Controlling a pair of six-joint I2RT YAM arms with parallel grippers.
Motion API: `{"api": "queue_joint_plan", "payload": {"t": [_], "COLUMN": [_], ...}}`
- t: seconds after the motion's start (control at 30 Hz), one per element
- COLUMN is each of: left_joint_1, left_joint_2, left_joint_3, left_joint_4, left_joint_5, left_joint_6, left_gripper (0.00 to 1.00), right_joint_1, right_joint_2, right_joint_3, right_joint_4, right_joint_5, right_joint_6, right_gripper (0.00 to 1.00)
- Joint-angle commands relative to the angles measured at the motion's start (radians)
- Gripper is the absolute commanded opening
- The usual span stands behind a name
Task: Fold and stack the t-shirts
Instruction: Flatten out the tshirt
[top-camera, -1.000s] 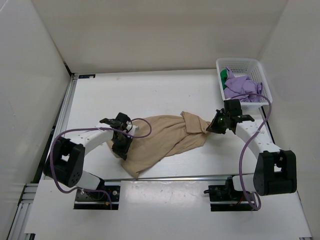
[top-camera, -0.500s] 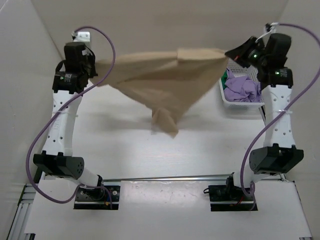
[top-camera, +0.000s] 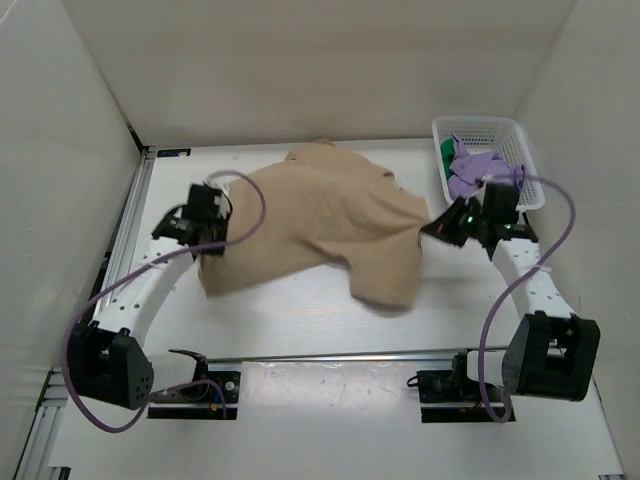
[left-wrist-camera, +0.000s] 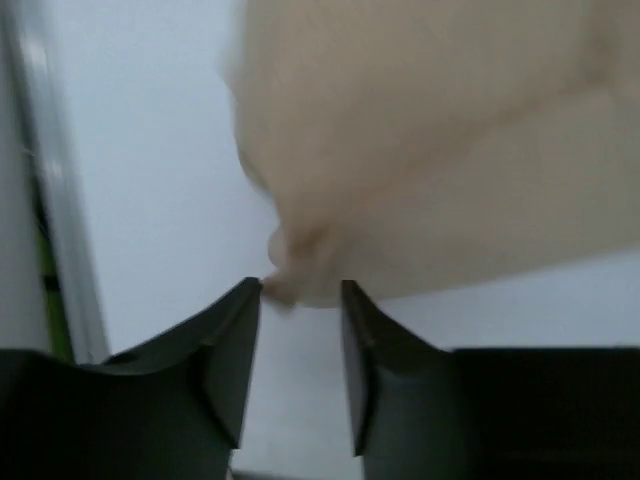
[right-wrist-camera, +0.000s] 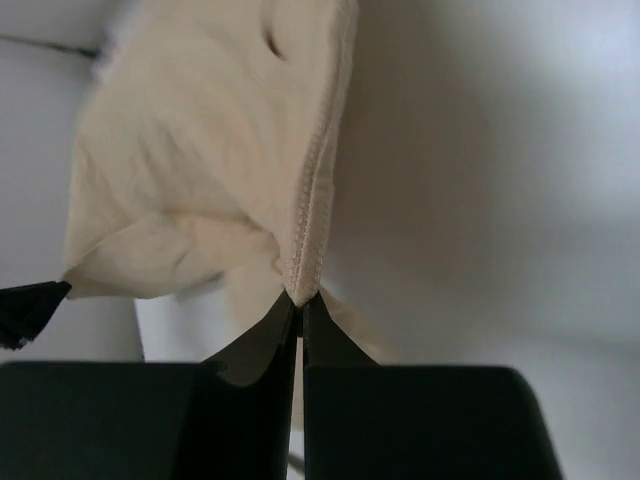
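At the left of the table (top-camera: 300, 320), the left gripper (top-camera: 212, 240) is raised by the left edge of the tan shirt (top-camera: 320, 215). In the left wrist view its two fingers (left-wrist-camera: 235, 340) stand apart, with bare table showing in the gap between them. A small bunched corner of the tan shirt (left-wrist-camera: 420, 150) lies right at the fingertips. That view is blurred, so it looks released, though I cannot tell whether the cloth brushes the left finger. The tan shirt itself is spread loosely across the middle of the table, not flat. It has a rounded hump toward the far side and a flap hanging down toward the near edge on its right half. At its right edge the right gripper (top-camera: 440, 228) is clenched on the cloth. The right wrist view shows its jaws pressed together on a stitched seam of the tan shirt (right-wrist-camera: 200, 180), which rises straight from the right gripper (right-wrist-camera: 300, 300). Further right, in the far right corner, stands a white lattice basket (top-camera: 520, 130). A crumpled purple shirt (top-camera: 480, 175) lies in it, inside its near rim, with a bit of a green shirt (top-camera: 447, 150) beside it at the left wall.
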Motion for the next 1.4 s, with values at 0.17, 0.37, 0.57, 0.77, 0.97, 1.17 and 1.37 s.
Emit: {"api": "queue_joint_plan", "payload": {"t": [0.17,0.37,0.57,0.77,0.97,1.17,1.37], "left_joint_1": [-0.077,-0.055,0.082,0.156,0.193,0.213,0.213], "left_joint_2": [-0.152,-0.107,0.065,0.226,0.341,0.380,0.389], "left_joint_3": [-0.322,-0.296,-0.196,-0.124,-0.096,-0.085,-0.085], "left_joint_4": [-0.194,-0.135,-0.081,-0.041,-0.041,-0.003,0.033], "left_joint_5": [0.240,0.191,0.306,0.404,0.425,0.434,0.423], "left_joint_6": [-0.003,-0.003,-0.003,-0.003,-0.003,-0.003,-0.003], "left_gripper": [0.65,0.70,0.67,0.65,0.63,0.62,0.62], "right_joint_1": [0.009,0.019,0.019,0.019,0.019,0.028,0.028], "right_joint_2": [0.152,0.220,0.199,0.088,0.027,0.027,0.018], "right_joint_3": [-0.264,-0.209,-0.132,-0.175,-0.250,-0.310,-0.319], "right_joint_4": [0.022,-0.044,-0.201,-0.258,-0.277,-0.277,-0.268], "right_joint_5": [0.005,0.084,0.329,0.400,0.382,0.391,0.373], "right_joint_6": [-0.113,-0.122,-0.142,-0.151,-0.151,-0.151,-0.151], "right_gripper": [0.00,0.09,0.37,0.60,0.63,0.63,0.63]}}
